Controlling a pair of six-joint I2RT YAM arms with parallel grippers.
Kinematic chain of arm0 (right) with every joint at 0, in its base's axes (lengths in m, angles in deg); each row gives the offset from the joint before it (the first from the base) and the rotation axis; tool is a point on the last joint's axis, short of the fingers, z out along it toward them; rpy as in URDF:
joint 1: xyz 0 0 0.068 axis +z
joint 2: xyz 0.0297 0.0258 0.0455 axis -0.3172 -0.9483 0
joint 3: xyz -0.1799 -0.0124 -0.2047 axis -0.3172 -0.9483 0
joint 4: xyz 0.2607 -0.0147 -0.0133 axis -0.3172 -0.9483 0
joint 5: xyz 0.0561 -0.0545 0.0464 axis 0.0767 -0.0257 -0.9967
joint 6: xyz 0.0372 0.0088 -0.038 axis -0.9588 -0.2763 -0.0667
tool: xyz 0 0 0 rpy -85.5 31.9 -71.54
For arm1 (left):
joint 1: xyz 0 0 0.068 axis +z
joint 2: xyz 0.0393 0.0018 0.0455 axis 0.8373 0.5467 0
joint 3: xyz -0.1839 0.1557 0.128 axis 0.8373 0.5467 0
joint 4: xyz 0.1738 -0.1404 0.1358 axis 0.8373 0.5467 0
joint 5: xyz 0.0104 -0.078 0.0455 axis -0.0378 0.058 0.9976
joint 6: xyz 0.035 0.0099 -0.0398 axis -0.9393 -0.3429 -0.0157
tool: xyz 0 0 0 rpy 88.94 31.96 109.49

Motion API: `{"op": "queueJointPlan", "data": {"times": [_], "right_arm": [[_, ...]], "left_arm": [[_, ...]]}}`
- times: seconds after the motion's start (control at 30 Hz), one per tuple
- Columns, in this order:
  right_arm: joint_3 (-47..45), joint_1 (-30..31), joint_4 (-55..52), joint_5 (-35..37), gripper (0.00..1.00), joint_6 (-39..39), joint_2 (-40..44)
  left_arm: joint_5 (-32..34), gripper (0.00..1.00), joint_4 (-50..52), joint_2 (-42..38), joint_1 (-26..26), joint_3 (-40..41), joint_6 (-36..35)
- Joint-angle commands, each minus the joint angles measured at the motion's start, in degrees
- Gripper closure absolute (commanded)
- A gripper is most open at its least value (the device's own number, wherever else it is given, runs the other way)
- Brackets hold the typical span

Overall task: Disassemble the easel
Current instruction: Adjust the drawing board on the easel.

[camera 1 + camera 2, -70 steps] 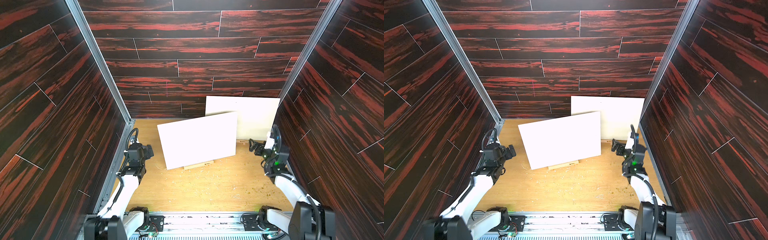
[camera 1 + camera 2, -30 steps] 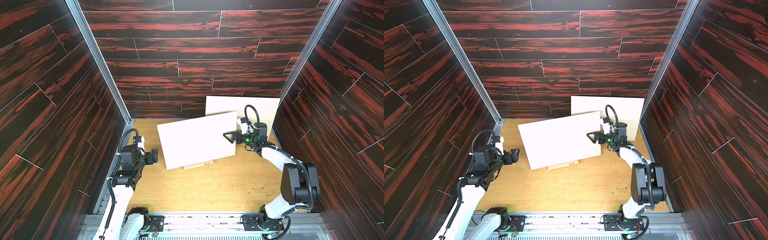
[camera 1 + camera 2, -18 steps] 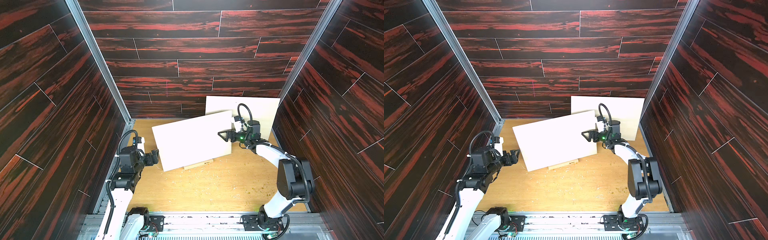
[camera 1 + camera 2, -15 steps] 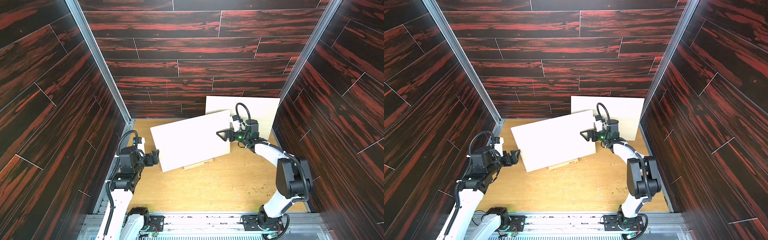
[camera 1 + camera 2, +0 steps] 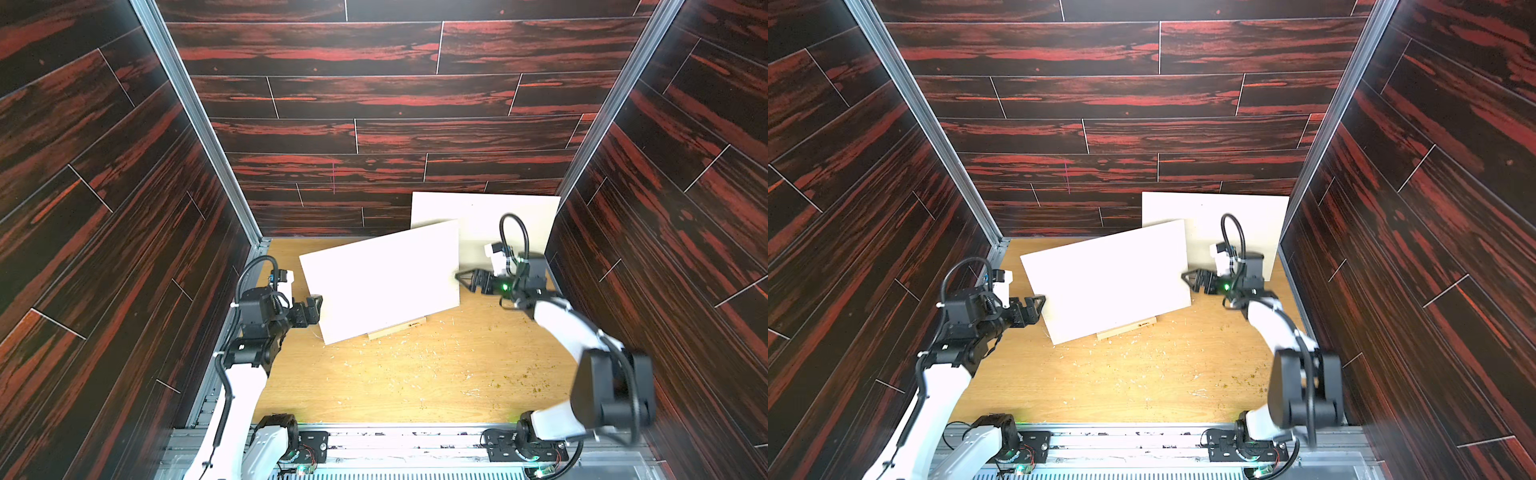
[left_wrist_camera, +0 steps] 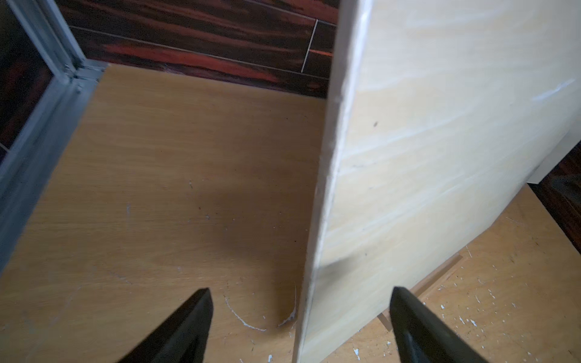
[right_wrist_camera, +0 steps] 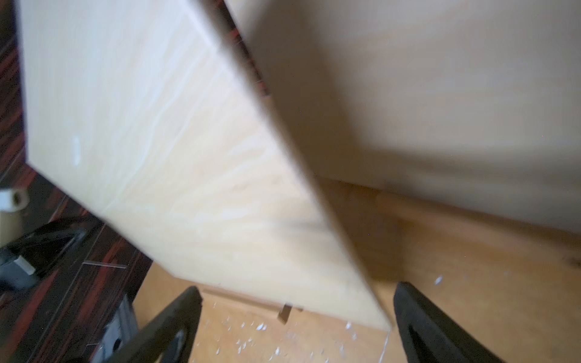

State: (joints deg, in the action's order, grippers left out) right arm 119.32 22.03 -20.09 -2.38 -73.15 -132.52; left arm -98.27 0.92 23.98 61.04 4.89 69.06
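Observation:
The easel is a pale board (image 5: 382, 282) (image 5: 1106, 282) standing tilted on a low wooden base (image 5: 397, 328) (image 5: 1127, 328) mid-table. My left gripper (image 5: 318, 307) (image 5: 1038, 305) is open at the board's left edge. In the left wrist view that edge (image 6: 327, 188) runs between the two dark fingers of the gripper (image 6: 300, 301), touching neither. My right gripper (image 5: 461, 278) (image 5: 1185, 278) is open at the board's right edge. In the blurred right wrist view the board (image 7: 176, 157) has its lower corner within the gripper (image 7: 294, 301) span, close to one finger (image 7: 418, 317).
A second pale board (image 5: 498, 220) (image 5: 1229, 216) leans against the back wall behind the right arm. Dark wood-pattern walls enclose the table (image 5: 415, 382) on three sides. White and greenish crumbs lie scattered in front of the easel.
Both arms have come in from the sides to the board's two edges. The board has slid a little to the left. Over the last half second the right gripper drew back slightly rightward.

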Motion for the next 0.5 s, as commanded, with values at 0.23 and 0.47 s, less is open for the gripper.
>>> {"op": "queueJointPlan", "data": {"times": [0.23, 0.47], "right_arm": [[-27.03, 1.92, 35.68, -3.43, 0.04, -25.24, 5.04], [-34.97, 3.93, 64.86, -0.68, 0.06, -35.28, -5.87]], "left_arm": [[-9.67, 0.09, -5.22, 4.26, 3.32, -4.51, -4.08], [-18.13, 0.14, -10.07, 8.01, 5.12, -5.57, -1.48]]}}
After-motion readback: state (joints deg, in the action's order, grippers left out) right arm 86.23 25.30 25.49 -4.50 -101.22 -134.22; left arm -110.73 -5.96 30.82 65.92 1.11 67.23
